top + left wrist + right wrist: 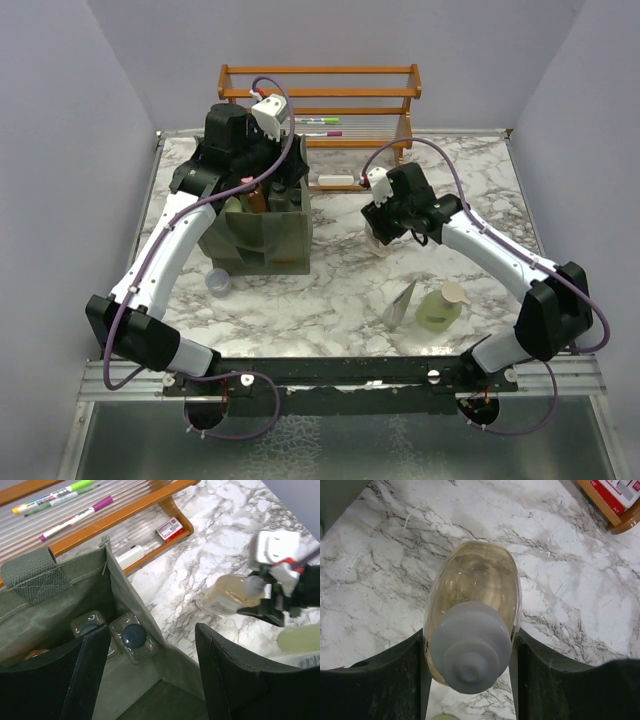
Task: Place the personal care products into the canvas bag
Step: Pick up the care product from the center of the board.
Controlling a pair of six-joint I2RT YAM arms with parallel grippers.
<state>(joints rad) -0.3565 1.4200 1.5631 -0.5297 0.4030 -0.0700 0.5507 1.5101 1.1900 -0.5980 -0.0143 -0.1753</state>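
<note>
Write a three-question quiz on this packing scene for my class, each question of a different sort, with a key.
1. True or false: the right gripper clasps the grey-capped bottle.
2. Which lie on the rack? A cup; B markers; C pouch.
3. Fill in: the left wrist view shows ___ black caps inside the bag.
Key: 1 true; 2 B; 3 two.

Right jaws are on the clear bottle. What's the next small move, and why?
Probably keep lifting straight up. The right gripper has its jaws against both sides of the clear bottle, which seems to be off the table already; the canvas bag stands to its left.
</note>
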